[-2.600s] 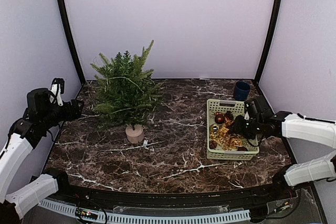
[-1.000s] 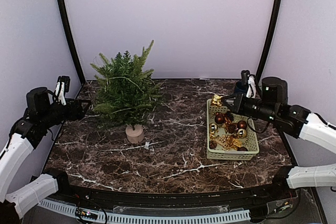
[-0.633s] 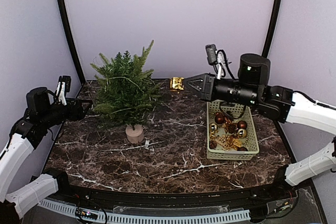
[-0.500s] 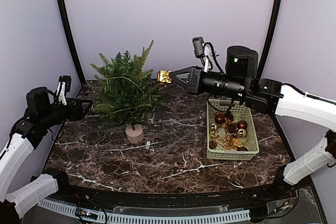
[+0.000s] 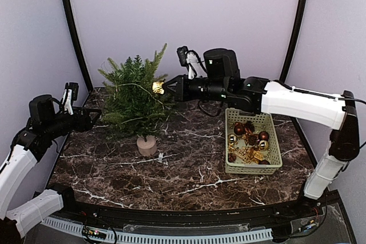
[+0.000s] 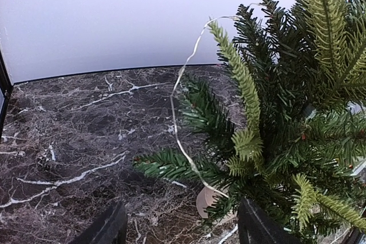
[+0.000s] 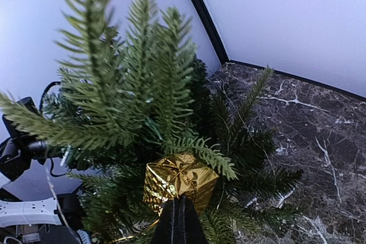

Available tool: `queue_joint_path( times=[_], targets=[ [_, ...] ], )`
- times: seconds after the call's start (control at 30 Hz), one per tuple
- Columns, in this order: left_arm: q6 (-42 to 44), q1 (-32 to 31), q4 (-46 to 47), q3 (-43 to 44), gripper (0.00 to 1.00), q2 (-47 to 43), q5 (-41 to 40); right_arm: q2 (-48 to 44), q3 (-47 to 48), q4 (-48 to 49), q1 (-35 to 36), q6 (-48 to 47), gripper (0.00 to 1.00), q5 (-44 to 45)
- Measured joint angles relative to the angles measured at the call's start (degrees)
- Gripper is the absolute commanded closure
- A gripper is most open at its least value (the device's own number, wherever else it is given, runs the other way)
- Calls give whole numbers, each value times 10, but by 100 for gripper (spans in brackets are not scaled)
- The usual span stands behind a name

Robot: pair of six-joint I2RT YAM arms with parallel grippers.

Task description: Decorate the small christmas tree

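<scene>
Gold foil wraps the small box ornament (image 7: 180, 182) clenched in the right pincer (image 5: 164, 88), which holds it against the upper branches of the small green fir tree in a beige pot (image 5: 136, 94), standing left of centre on the dark marbled surface (image 5: 189, 167). The left pincer (image 6: 180, 231) hangs released at the tree's lower left branches.
</scene>
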Motion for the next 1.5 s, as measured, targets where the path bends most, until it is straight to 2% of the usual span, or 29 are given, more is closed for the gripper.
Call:
queue_joint_path(
  times=[0.27,0.6,1.07,1.13,1.33,1.5],
  targets=[
    [0,0,0,0,33,5,17,52,45,-42,4,-10,100,-2],
    [-2,0,16,-2,36,20,62,72,75,-73,12,-26,100,-2],
    [-2,0,20,-2,36,27,74,96,76,-87,12,-30,100,-3],
    [-2,0,20,-2,36,27,73,88,70,-87,12,-31,95,-2],
    [-2,0,19,-2,33,26,65,34,32,-92,12,-34,68,20],
    [-2,0,19,-2,31,21,58,-37,-11,-96,11,-33,50,56]
  ],
)
